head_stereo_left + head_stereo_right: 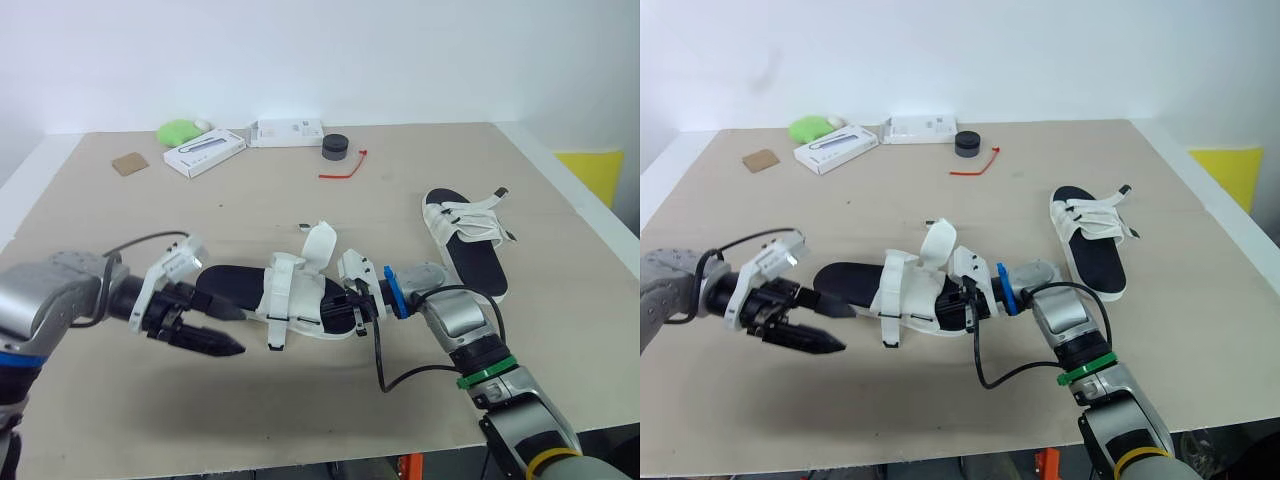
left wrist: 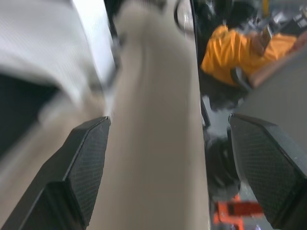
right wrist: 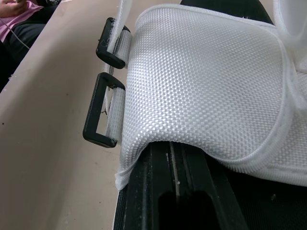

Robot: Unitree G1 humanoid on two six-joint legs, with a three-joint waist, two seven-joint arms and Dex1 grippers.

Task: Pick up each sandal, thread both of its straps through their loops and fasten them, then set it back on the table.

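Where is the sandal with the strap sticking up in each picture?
Left eye view: sandal low, centre.
Right eye view: low, slightly left of centre.
Left wrist view: blurred white and black shape, probably it.
Right wrist view: its white strap and two black loops, close up.
Shared landmark: the beige table beneath it.

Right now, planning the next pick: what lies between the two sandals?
The right gripper and its wrist lie there, at the near sandal's strap end; otherwise bare table up to the far sandal, as the left eye view shows.
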